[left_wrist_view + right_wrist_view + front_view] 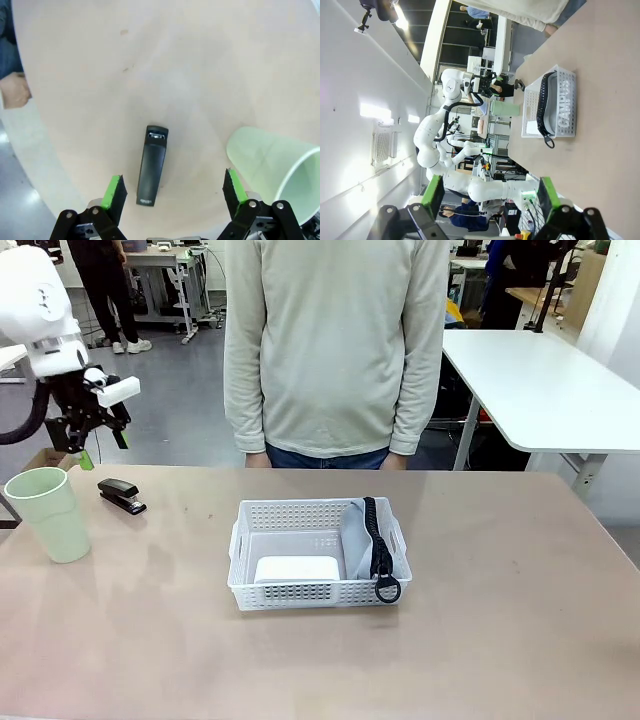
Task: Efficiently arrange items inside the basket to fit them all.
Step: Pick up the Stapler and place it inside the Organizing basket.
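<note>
Tabletop, stapler near far edge, basket central

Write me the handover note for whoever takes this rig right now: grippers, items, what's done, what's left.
Left gripper: open, empty, hovering over the stapler.
Right gripper: open, empty, well away from the basket.
Done: white box lies flat in the basket; pouch stands on edge along its right wall.
To do: stapler and upright cup, both on the table left of the basket, still go in.
</note>
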Robot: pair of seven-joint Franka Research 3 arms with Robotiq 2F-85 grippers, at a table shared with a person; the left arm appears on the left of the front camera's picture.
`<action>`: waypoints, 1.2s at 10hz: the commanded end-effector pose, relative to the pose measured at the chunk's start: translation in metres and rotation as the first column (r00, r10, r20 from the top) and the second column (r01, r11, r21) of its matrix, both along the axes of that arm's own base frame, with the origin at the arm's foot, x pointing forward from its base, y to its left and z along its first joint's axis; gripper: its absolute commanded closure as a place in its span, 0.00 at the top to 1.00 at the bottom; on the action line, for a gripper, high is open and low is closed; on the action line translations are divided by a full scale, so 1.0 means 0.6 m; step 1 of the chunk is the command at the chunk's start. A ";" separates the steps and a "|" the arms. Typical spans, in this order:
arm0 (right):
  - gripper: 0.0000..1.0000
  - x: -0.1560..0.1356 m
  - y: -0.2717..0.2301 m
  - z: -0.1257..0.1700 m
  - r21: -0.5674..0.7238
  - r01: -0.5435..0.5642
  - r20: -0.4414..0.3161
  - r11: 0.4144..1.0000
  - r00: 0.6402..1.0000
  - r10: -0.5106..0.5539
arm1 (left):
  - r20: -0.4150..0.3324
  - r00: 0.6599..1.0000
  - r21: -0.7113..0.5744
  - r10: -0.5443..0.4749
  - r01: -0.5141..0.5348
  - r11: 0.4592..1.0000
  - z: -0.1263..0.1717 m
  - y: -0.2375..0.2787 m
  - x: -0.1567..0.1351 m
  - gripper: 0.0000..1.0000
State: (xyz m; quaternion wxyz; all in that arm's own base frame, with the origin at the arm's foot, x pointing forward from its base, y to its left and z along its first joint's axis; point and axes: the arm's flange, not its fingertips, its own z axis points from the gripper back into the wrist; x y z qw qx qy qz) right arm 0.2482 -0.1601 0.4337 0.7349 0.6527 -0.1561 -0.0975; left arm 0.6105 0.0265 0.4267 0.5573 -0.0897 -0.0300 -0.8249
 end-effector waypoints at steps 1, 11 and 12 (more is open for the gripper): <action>1.00 0.000 0.003 0.009 0.024 0.011 -0.002 1.000 1.000 -0.011 | -0.012 1.000 0.039 0.017 -0.017 0.999 -0.033 -0.008 0.003 1.00; 1.00 0.000 0.003 0.009 0.024 0.011 -0.002 1.000 1.000 -0.011 | 0.057 0.995 0.051 -0.086 0.083 0.995 -0.088 0.004 0.060 1.00; 1.00 0.000 0.003 0.009 0.024 0.011 -0.002 1.000 1.000 -0.011 | 0.062 0.989 0.036 -0.132 0.130 0.991 -0.097 0.007 0.073 1.00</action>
